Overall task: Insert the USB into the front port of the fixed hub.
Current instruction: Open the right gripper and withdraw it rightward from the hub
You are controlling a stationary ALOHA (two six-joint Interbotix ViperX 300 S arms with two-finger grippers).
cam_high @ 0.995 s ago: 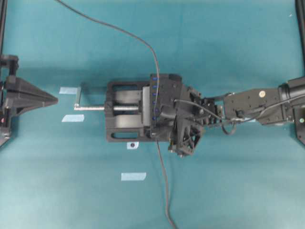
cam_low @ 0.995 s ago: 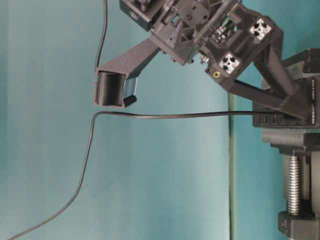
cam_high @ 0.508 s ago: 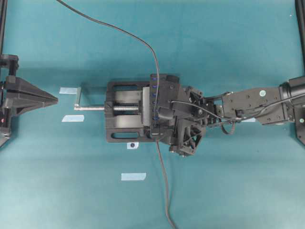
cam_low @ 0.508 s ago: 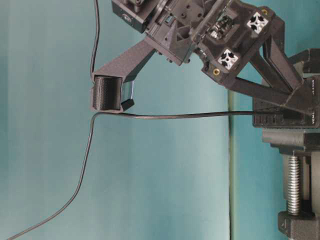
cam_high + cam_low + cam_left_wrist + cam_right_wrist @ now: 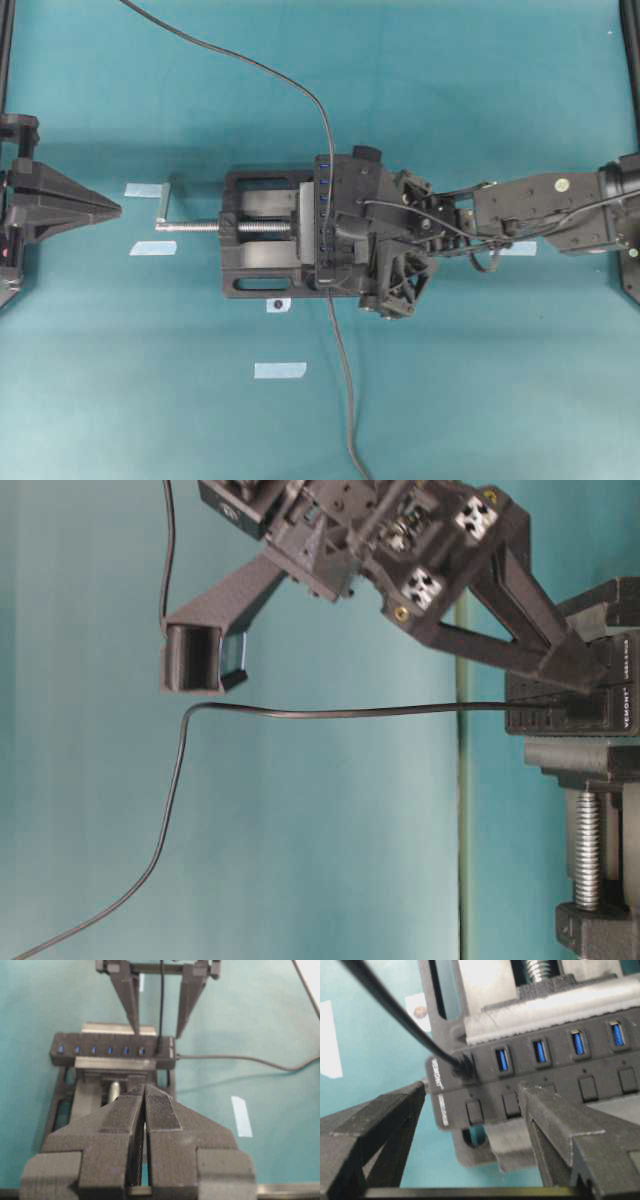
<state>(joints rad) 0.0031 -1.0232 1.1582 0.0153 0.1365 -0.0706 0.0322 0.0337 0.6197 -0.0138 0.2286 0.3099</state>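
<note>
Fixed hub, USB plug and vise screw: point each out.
fixed hub [image 5: 600,1067], right wrist view, top face beside the blue slots.
USB plug [image 5: 462,1066], right wrist view, black end seated in the end port.
vise screw [image 5: 262,227], overhead view, threaded shaft.

Black vise, tape scraps and a sticker on teal cloth

A wide black vise [image 5: 262,261] with a silver threaded screw [image 5: 200,226] and bent crank handle sits mid-table on the teal cloth-covered table [image 5: 480,400]. Three pale blue tape strips [image 5: 279,370] lie left of and below it, two beside the screw handle. A small white sticker with a dark dot [image 5: 278,304] lies just beside the vise's lower edge.
</note>
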